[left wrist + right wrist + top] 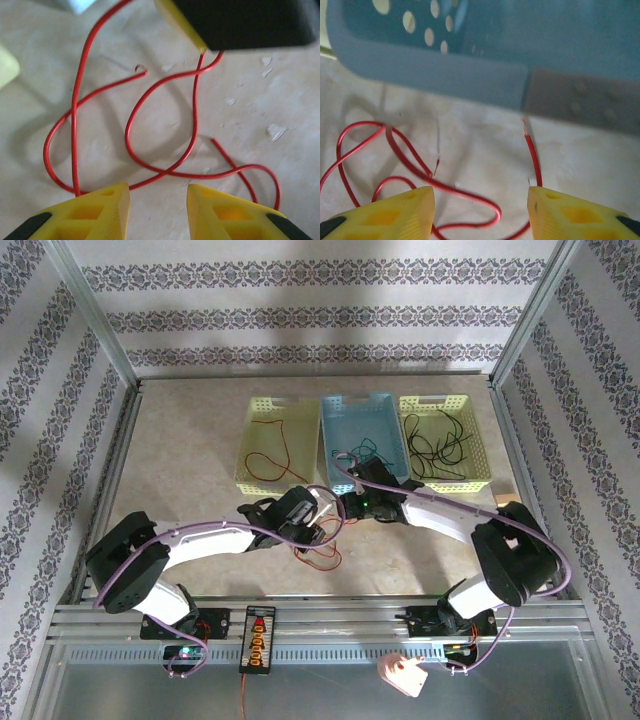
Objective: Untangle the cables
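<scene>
Starting from the overhead view, both arms are seen to meet over the middle of the table (190, 460), in front of three baskets set in a row. The left gripper (316, 523) and the right gripper (350, 506) are found close together. The red cable (322, 552) is recorded in loose loops on the table beneath and just near of them.

In the left wrist view, the left gripper (157, 205) is noted with its jaws parted by a moderate gap and nothing clamped between them. The red cable (192, 130) crosses itself on the table just ahead of the tips. One strand runs up to a finger (250, 22) of the right gripper; whether it is pinched there cannot be told.

In the right wrist view, the right gripper (480, 212) is observed with its jaws set wide. The red cable (405, 150) loops between them ungripped, with the blue basket (445, 80) just beyond.

The green cable (365, 447) is logged inside the blue basket. The black cable (440, 445) lies in the yellow basket (455, 485) on the right. Another red strand (272, 448) lies in the yellow-green basket (285, 402) on the left.
</scene>
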Motion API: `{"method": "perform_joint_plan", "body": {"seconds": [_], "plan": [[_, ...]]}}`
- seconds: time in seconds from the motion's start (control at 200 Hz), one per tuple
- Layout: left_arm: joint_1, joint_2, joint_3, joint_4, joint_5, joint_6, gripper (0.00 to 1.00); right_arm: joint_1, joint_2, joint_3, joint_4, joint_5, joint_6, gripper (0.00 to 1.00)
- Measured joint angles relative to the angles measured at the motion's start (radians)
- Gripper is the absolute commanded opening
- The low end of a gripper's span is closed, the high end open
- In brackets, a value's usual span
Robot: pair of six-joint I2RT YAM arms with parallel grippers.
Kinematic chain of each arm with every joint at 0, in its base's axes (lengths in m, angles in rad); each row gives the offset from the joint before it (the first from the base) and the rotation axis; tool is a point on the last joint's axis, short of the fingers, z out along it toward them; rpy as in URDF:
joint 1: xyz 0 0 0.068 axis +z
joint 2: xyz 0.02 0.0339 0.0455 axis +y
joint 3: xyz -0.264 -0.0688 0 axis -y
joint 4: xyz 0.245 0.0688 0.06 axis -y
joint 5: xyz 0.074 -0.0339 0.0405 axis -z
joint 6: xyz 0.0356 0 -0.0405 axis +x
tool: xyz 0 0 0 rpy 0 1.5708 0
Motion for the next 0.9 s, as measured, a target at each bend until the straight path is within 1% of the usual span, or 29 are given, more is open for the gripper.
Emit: {"method": "perform_joint_plan", "body": {"seconds": [0.04,0.08,0.17,0.215,0.27,0.37,0.43,0.71,0.9], "plan": [[0.000,-0.003,-0.012,0.000,-0.005,-0.007,0.35,0.003,0.023,0.008,0.010,0.001,-0.003,0.42],[0.000,-0.006,-0.024,0.000,-0.007,-0.013,0.35,0.009,0.041,0.012,0.020,0.003,-0.004,0.35],[0.000,-0.009,-0.043,0.000,-0.010,-0.022,0.36,0.019,0.074,0.013,0.029,0.005,-0.011,0.14],[0.000,-0.010,-0.047,0.000,-0.009,-0.026,0.36,0.023,0.083,0.013,0.031,0.007,-0.007,0.06],[0.000,-0.010,-0.047,0.001,-0.010,-0.030,0.36,0.029,0.085,0.012,0.031,0.014,-0.011,0.00],[0.000,-0.009,-0.047,0.004,-0.010,-0.032,0.36,0.035,0.064,0.011,0.033,0.034,-0.011,0.00],[0.000,-0.008,-0.047,0.005,-0.010,-0.032,0.36,0.042,0.016,-0.002,0.033,0.054,-0.013,0.00],[0.000,0.057,-0.047,0.028,-0.009,-0.032,0.36,0.047,-0.415,-0.035,0.003,0.150,-0.021,0.00],[0.000,0.089,-0.047,0.054,-0.009,-0.034,0.36,0.047,-0.619,-0.035,-0.012,0.272,-0.037,0.00]]}}
